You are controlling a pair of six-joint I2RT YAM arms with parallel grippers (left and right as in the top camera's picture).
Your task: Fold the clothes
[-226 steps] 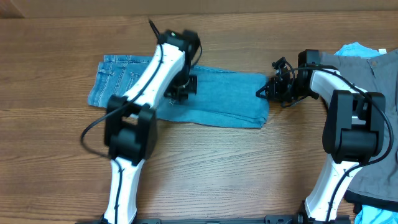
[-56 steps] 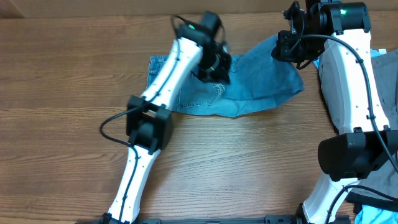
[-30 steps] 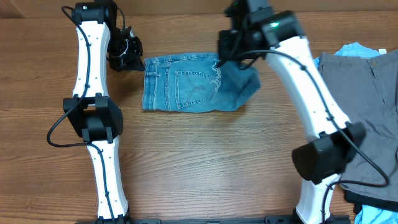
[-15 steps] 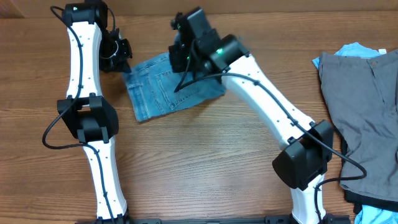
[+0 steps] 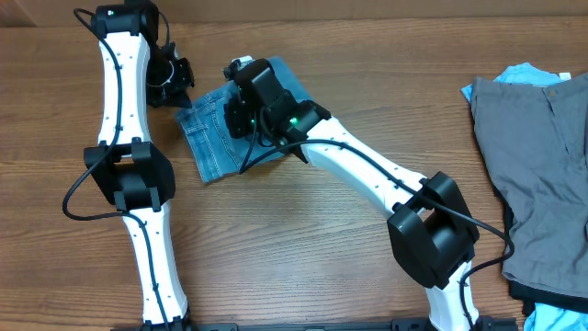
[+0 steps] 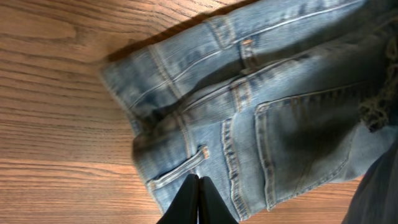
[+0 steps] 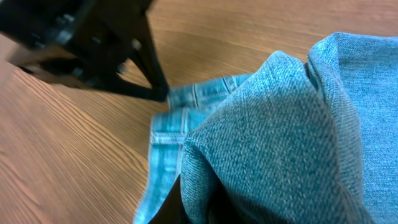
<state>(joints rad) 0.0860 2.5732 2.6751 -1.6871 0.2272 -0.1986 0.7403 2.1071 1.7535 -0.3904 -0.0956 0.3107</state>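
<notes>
The light-blue denim jeans (image 5: 211, 147) lie bunched and folded at the table's upper left, back pocket (image 6: 298, 149) up. My right gripper (image 5: 241, 118) hangs over them, shut on a fold of the jeans' leg cloth (image 7: 280, 137), which drapes over its fingers and hides them. My left gripper (image 5: 181, 95) is shut, its tips (image 6: 198, 182) joined and hanging in the air near the waistband. In the right wrist view, the left gripper (image 7: 158, 92) shows black, pointing down at the waistband (image 7: 186, 106).
Grey trousers (image 5: 537, 175) lie spread along the right edge of the table. A bright-blue garment (image 5: 522, 74) peeks out above them. The right arm (image 5: 367, 175) stretches diagonally across the middle of the wooden table (image 5: 303, 257).
My right gripper has swept left with the jeans' leg, carrying it over the waist part. The jeans have turned and bunched up. The left gripper has also moved left.
</notes>
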